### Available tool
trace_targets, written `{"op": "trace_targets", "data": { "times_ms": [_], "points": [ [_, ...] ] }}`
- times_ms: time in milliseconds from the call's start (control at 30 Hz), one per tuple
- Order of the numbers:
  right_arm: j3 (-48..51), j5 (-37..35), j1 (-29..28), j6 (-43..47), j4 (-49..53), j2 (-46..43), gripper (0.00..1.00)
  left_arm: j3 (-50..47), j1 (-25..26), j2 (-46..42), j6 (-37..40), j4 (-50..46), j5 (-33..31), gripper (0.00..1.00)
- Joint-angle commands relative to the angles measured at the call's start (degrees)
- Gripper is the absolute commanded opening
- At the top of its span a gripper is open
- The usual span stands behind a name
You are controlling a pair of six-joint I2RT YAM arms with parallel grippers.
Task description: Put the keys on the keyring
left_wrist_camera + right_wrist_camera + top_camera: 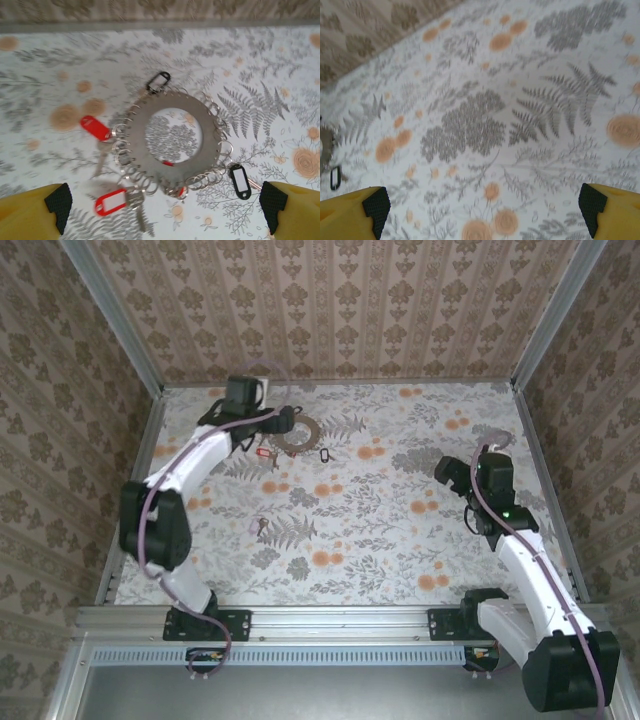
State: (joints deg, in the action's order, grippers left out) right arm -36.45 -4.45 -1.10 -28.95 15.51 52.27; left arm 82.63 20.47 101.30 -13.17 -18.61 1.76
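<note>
The keyring (209, 148) is a flat grey metal disc with a wide hole, rimmed with small wire loops, lying on the floral tabletop. Two red-tagged keys (95, 128) (113, 203) lie at its left and lower left. Black-tagged keys lie at its top (159, 81) and lower right (240, 181). My left gripper (165, 204) hovers open just near of the ring, with nothing between its fingers. From above, the keyring (301, 435) lies slightly left of centre beside the left gripper (283, 421). My right gripper (447, 472) is open over bare table at the right.
A lone small key (262, 526) lies on the table nearer the left arm's base. Patterned walls (330, 310) enclose the table on three sides. In the right wrist view the keyring's edge (324, 145) and a black tag (335, 177) sit at the far left.
</note>
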Motion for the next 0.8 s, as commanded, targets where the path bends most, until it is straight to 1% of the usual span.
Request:
{"op": "trace_targets", "data": {
  "times_ms": [0, 200, 333, 400, 433, 533, 633, 767],
  "points": [
    [-2.2, 4.3, -1.3, -0.9, 5.3, 0.1, 0.99, 7.3, 0.8, 8.8, 2.0, -8.1, 1.8, 1.0],
    [-2.5, 4.5, -3.8, 0.9, 7.6, -1.1, 1.0, 20.8, 3.6, 23.7, 0.7, -14.4, 0.1, 1.0],
    [-3.3, 4.8, -4.0, 1.0, 8.2, -0.9, 1.0, 24.0, 5.1, 29.0, -1.1, -14.8, 3.4, 1.0],
    [-3.7, 5.3, -4.1, 0.7, 8.1, -0.6, 0.99, 23.9, 5.3, 29.9, -1.5, -14.0, 4.4, 1.0],
    [-4.0, 5.5, -4.2, 0.5, 8.3, -0.4, 1.0, 24.1, 7.2, 30.4, -1.6, -13.8, 5.3, 1.0],
    [-4.4, 5.8, -4.3, 0.1, 8.5, 0.2, 1.0, 24.0, 9.2, 31.0, -2.1, -14.0, 7.5, 1.0],
    [-4.5, 5.9, -4.4, -0.3, 8.6, 0.5, 1.0, 21.1, 12.3, 29.5, -3.8, -12.6, 7.5, 1.0],
    [-4.6, 6.5, -4.5, -1.4, 8.2, 1.1, 1.0, 17.0, 17.5, 26.9, -8.2, -10.4, 10.7, 1.0]
  ]
}}
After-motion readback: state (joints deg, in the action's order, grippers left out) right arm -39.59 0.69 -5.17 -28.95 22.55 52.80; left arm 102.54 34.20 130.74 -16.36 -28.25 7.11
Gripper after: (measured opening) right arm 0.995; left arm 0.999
